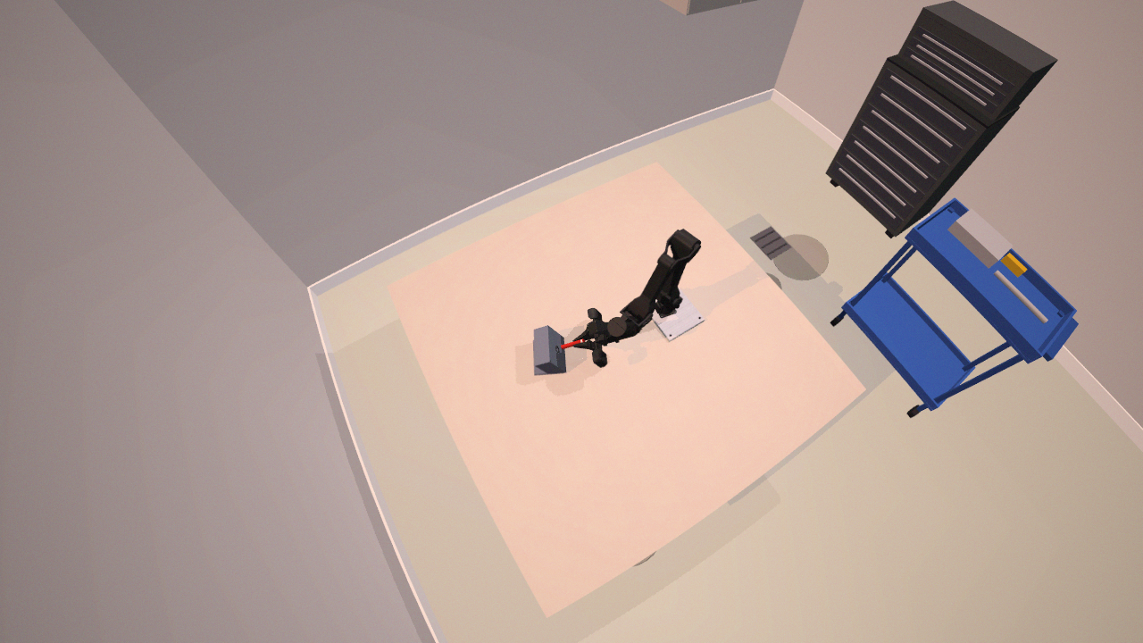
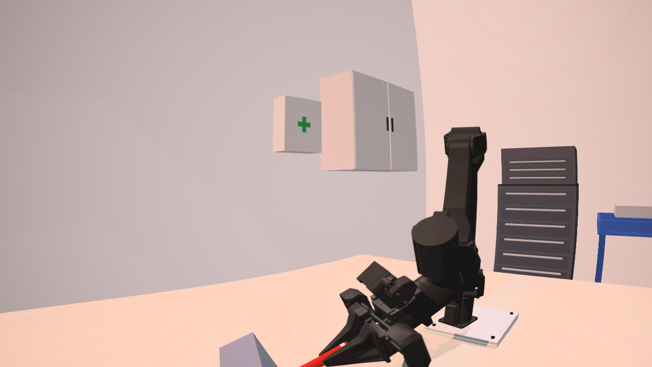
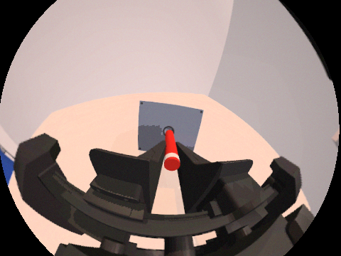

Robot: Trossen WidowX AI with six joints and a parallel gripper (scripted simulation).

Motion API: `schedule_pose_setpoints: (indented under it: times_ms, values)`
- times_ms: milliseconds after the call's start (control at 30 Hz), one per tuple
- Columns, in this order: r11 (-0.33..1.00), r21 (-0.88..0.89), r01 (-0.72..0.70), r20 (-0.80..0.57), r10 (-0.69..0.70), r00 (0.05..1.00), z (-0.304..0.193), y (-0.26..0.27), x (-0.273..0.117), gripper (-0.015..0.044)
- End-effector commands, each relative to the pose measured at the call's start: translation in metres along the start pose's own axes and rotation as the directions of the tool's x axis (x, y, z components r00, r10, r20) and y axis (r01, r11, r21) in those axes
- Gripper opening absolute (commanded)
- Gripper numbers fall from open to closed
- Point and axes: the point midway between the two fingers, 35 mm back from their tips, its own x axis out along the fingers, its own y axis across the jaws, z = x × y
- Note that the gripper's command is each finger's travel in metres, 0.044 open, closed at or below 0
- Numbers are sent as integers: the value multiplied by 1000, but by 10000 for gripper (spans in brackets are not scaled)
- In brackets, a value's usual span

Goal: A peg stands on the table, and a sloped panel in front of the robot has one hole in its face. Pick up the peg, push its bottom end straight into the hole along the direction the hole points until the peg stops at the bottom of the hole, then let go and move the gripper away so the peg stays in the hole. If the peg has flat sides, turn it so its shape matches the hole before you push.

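A round red peg (image 1: 571, 344) (image 2: 321, 357) (image 3: 170, 142) with a white band near its top end is held tilted in my gripper (image 1: 581, 343) (image 2: 322, 358) (image 3: 170, 144), which is shut on it. The blue-grey sloped panel (image 1: 548, 346) (image 2: 246, 351) (image 3: 177, 115) stands in front of the fingers. Its ringed hole (image 3: 168, 127) shows in the wrist view, with the far end of the peg at the ring's lower part. I cannot tell whether the tip is inside the hole or just before it. The panel's face and the peg's tip are out of frame in the exterior view.
The white base plate (image 1: 679, 321) (image 2: 492, 331) of the arm is bolted to the pale table (image 1: 639, 447) (image 2: 136, 323). A blue cart (image 1: 903, 336) and a dark drawer cabinet (image 1: 919, 136) (image 2: 537, 218) stand beyond the table.
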Motion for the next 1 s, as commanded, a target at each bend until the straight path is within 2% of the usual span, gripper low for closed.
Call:
schedule_pose_setpoints:
  times_ms: [0, 967]
  values:
    - [1000, -4, 0, -3, 0, 1000, -1, 0, 7, 0]
    - [1000, 0, 0, 1, 0, 1000, -2, 0, 12, 0]
